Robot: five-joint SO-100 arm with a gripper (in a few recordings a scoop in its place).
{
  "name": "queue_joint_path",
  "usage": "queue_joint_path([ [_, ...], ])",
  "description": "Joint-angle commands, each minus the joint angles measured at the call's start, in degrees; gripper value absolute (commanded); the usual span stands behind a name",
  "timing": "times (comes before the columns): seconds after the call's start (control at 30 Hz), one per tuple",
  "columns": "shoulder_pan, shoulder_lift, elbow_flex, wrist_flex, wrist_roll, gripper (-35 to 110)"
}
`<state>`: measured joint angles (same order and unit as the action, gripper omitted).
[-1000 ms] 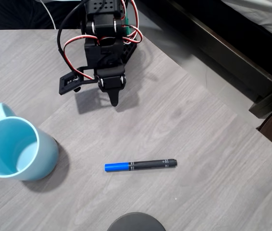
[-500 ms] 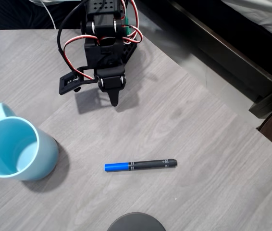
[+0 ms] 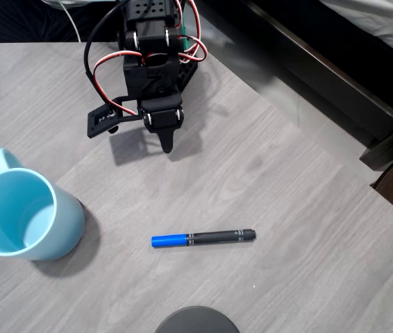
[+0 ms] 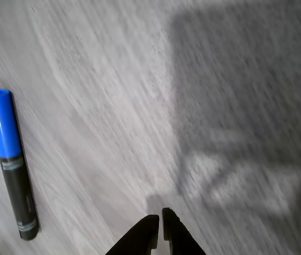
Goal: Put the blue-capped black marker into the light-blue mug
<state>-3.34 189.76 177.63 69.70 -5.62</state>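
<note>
In the overhead view the black arm stood near the top of the grey wood-grain tabletop [image 3: 287, 208], red and black wires looping around its joints, and its fingers [image 3: 166, 143] pointed down toward the bare surface, coming to a single dark tip. In the wrist view the fingers [image 4: 159, 224] appeared at the bottom edge as two black points with only a hairline gap between them, closed together and holding nothing. The marker [image 3: 203, 238] lay flat on the tabletop, well apart from the fingers and lower in the overhead view, its length running across the picture with the blue cap to the left and the black barrel to the right. In the wrist view the marker [image 4: 11, 162] lay near the left edge, cap toward the top and barrel toward the bottom, with small pale lettering on the barrel too blurred to read. The mug [image 3: 23, 211] stood upright at the left edge of the overhead view, its mouth open upward, its handle pointing toward the top of the picture, well to the left of the marker and touching nothing else. A dark round object [image 3: 196, 320] showed partly at the bottom edge of the overhead view.
</note>
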Motion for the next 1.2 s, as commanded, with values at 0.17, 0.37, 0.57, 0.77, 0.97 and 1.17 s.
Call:
queue_joint_path([
  [0.17, -5.6, 1.5, -0.3, -10.0, 0.2, 0],
  [0.37, -4.4, 1.1, -8.8, -14.1, -3.0, 0],
  [0.57, -5.7, -32.4, -40.4, -12.5, -0.9, 0],
  [0.77, -10.5, -67.6, -71.5, -2.5, 5.1, 0],
  [0.97, -13.8, -99.9, -92.2, 0.3, 13.4, 0],
  [1.17, -14.9, -114.8, -104.1, 1.2, 19.2, 0],
])
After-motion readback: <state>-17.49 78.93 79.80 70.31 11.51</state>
